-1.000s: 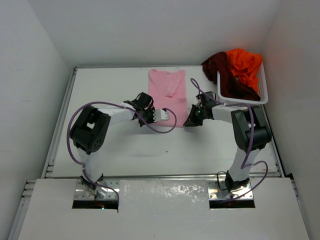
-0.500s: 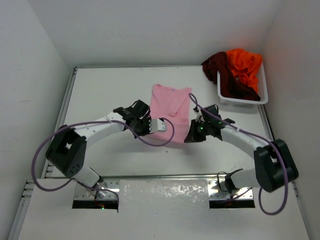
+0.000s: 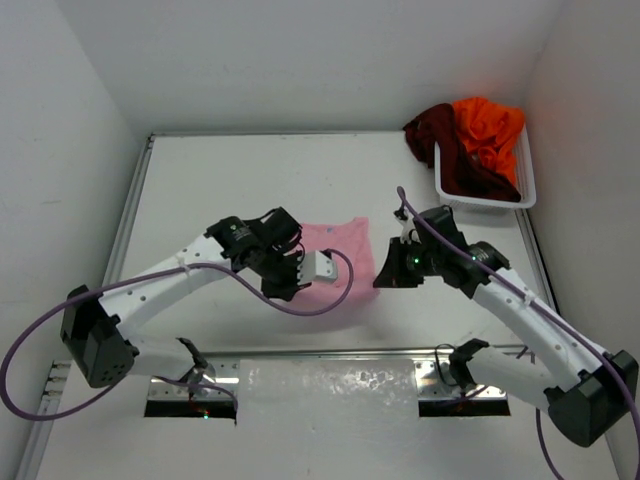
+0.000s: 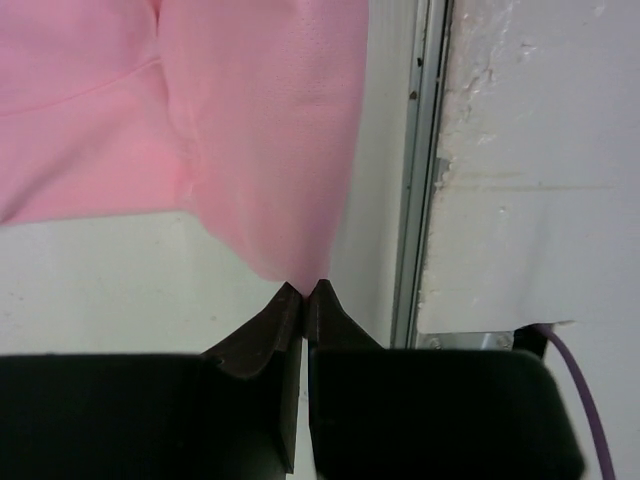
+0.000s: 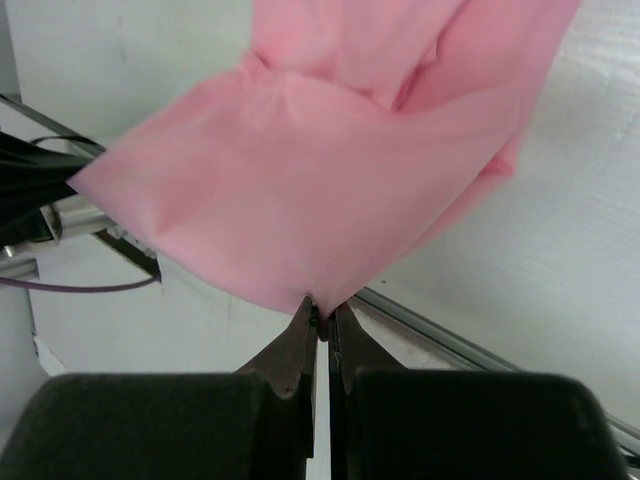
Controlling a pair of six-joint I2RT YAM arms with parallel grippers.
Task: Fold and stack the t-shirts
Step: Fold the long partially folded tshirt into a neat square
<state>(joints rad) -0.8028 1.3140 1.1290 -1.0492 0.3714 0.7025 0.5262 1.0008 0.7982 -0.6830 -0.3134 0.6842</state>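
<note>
Left fingers (image 4: 302,300): pinched shut on a corner of the pink shirt (image 3: 338,245), with only a sliver of cloth caught at the tips.
Right fingers (image 5: 321,325): shut too, nipping another corner of the same shirt just as thinly.
Pink shirt: strung between the two arms at the near middle of the counter (image 3: 220,180), bunched and doubled over, not flat.
Other shirts: the maroon shirt (image 3: 450,160) and orange shirt (image 3: 490,125) are heaped in the basket (image 3: 528,195) at the far right, well apart from the arms.
Slip risk: with so little cloth in each pinch, a sharp pull or the arms spreading apart could tug a corner free and drop the shirt in a heap.
Crooked fold risk: if one arm leads the other, the cloth looks likely to land skewed or with creases trapped under it.
Edge risk: the shirt hangs near the counter's front rail, so it could drape over or catch there.
Cable risk: the left arm's purple cable (image 3: 347,282) loops across the shirt and could drag it.
</note>
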